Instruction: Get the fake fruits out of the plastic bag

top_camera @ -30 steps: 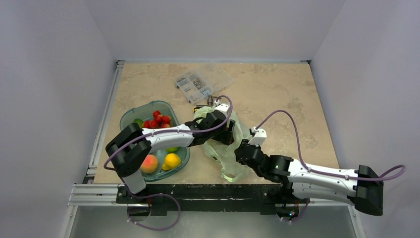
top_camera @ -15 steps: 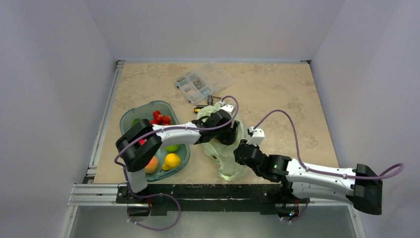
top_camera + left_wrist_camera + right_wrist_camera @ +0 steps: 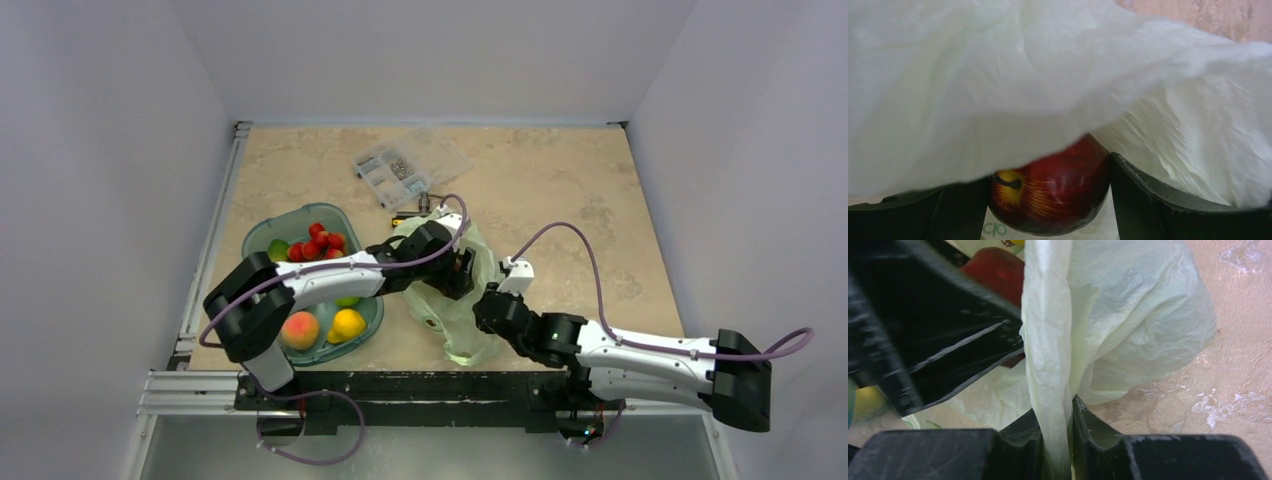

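The pale green plastic bag lies crumpled at the middle front of the table. My left gripper is inside its mouth, shut on a dark red round fruit with a yellow stem end, and bag film drapes over it. My right gripper is shut on a twisted fold of the bag at the bag's near right side. The red fruit and the black left gripper show in the right wrist view. The grape bunch and the yellow-green piece are hidden.
A teal-tinted oval tray at the left holds a strawberry cluster, a peach, a yellow fruit and a green one. A clear parts box lies at the back, with small items beside the bag.
My left arm swung a little right and then back left, with its gripper staying in the bag mouth. The right gripper keeps its hold and has barely moved.
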You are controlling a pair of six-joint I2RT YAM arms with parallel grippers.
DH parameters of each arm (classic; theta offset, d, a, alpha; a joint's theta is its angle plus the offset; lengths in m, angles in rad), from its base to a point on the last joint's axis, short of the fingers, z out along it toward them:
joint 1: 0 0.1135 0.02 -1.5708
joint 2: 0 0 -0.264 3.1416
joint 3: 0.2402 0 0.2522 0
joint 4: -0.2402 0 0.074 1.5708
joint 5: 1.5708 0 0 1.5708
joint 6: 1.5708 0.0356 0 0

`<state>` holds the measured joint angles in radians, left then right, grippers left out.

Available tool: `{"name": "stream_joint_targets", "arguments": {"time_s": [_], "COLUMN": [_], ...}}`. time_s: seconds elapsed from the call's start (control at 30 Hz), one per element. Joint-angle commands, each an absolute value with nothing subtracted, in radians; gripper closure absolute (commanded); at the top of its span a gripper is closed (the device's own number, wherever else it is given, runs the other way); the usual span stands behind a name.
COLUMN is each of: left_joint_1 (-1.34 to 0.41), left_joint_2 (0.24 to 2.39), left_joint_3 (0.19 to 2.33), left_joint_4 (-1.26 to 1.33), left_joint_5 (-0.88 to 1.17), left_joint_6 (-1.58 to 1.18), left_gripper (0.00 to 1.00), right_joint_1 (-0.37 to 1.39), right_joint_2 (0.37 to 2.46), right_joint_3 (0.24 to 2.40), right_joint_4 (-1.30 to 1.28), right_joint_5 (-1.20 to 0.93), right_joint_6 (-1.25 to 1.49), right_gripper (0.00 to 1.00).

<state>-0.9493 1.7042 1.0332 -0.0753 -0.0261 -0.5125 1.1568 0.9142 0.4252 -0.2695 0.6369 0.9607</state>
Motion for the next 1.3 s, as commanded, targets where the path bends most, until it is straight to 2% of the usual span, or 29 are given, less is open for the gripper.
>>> {"name": "stream_joint_targets", "arguments": {"time_s": [0.0,0.37,0.6,0.73,0.9,1.03,1.17,1.27], "left_joint_1": [-0.945,-0.940,-0.917,-0.876,-0.856,-0.856,-0.856,-0.856], "left_joint_2": [1.555,1.357,1.196,1.058,0.901,0.842,0.861,0.921], "left_joint_3": [0.979,0.935,0.886,0.866,0.906,0.904,0.852,0.822], "left_joint_4": [-0.044,-0.063,-0.135,-0.252,-0.467,-0.605,-0.727,-0.835], "left_joint_5": [0.049,0.171,0.202,0.157,-0.022,-0.316,-0.641,-0.772], "left_joint_6": [-0.523,-0.534,-0.514,-0.472,-0.387,-0.391,-0.546,-0.721], "left_gripper": [0.77,0.94,1.00,1.00,1.00,1.00,1.00,1.00], "right_joint_1": [1.152,1.152,1.152,1.150,1.149,1.146,1.146,1.145], "right_joint_2": [0.909,0.922,0.925,0.929,0.935,0.950,0.960,0.965], "right_joint_3": [0.419,0.423,0.422,0.423,0.419,0.424,0.426,0.428], "right_joint_4": [-0.261,-0.262,-0.259,-0.256,-0.244,-0.237,-0.233,-0.233], "right_joint_5": [0.660,0.684,0.686,0.685,0.687,0.687,0.684,0.681], "right_joint_6": [0.988,0.993,0.992,0.991,0.987,0.980,0.976,0.973], "right_gripper": [0.83,0.86,0.87,0.87,0.87,0.87,0.87,0.87]}}
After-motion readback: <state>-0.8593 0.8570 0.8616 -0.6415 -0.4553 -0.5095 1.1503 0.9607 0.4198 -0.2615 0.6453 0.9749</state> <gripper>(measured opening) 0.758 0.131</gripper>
